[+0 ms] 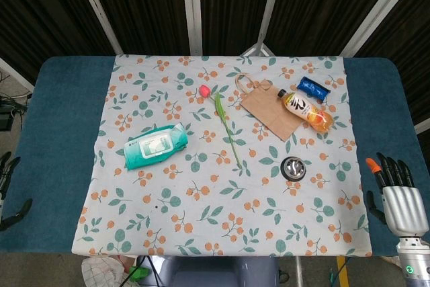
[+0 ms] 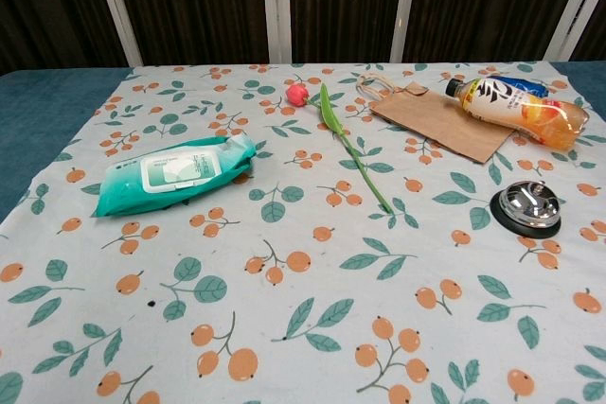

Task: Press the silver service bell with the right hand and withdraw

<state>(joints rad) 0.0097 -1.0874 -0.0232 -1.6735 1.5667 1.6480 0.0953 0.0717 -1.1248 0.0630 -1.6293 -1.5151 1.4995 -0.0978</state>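
Observation:
The silver service bell point(image 1: 294, 168) on its black base stands on the floral cloth right of centre; in the chest view the bell point(image 2: 526, 207) sits near the right edge. My right hand point(image 1: 398, 195) hangs at the lower right over the blue table edge, well right of the bell and a little nearer me, fingers spread and holding nothing. Only the dark fingertips of my left hand point(image 1: 8, 189) show at the far left edge, apart and holding nothing. Neither hand appears in the chest view.
A teal wet-wipes pack point(image 1: 155, 146) lies left of centre. A red tulip point(image 1: 224, 118) lies mid-table. Behind the bell lie a brown paper bag point(image 1: 267, 107), an orange drink bottle point(image 1: 307, 110) and a blue packet point(image 1: 314, 88).

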